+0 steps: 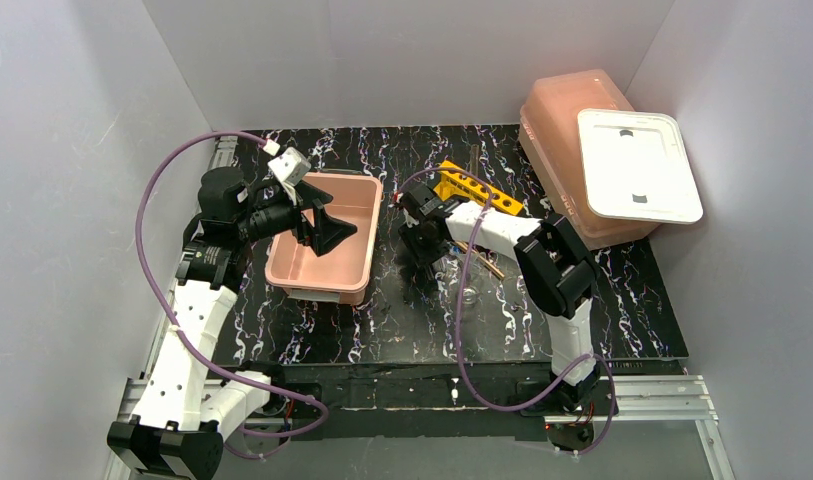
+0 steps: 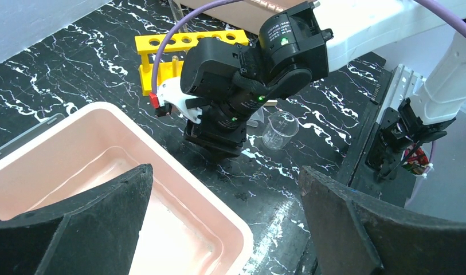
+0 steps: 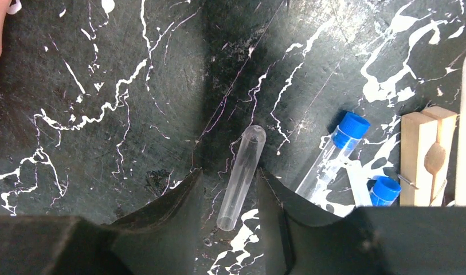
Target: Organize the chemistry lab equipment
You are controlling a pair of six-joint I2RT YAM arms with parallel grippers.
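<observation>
A clear open test tube (image 3: 242,175) lies flat on the black marbled table. My right gripper (image 3: 229,171) is lowered around it and open: the tube rests between the fingers, with a gap on its left side. Beside it lie two blue-capped tubes (image 3: 339,146) and a wooden clamp (image 3: 428,157). The yellow rack (image 1: 479,190) stands just behind the right wrist, and it shows again in the left wrist view (image 2: 161,48). A small clear beaker (image 2: 280,129) stands near the right arm. My left gripper (image 2: 224,171) hangs wide open and empty over the near corner of the pink tub (image 2: 179,189).
The open pink tub (image 1: 317,283) sits left of centre under the left gripper (image 1: 332,228). An upturned pink tub (image 1: 562,110) with a white lid (image 1: 637,165) on top fills the back right corner. A thin brown rod (image 1: 487,262) lies by the right arm.
</observation>
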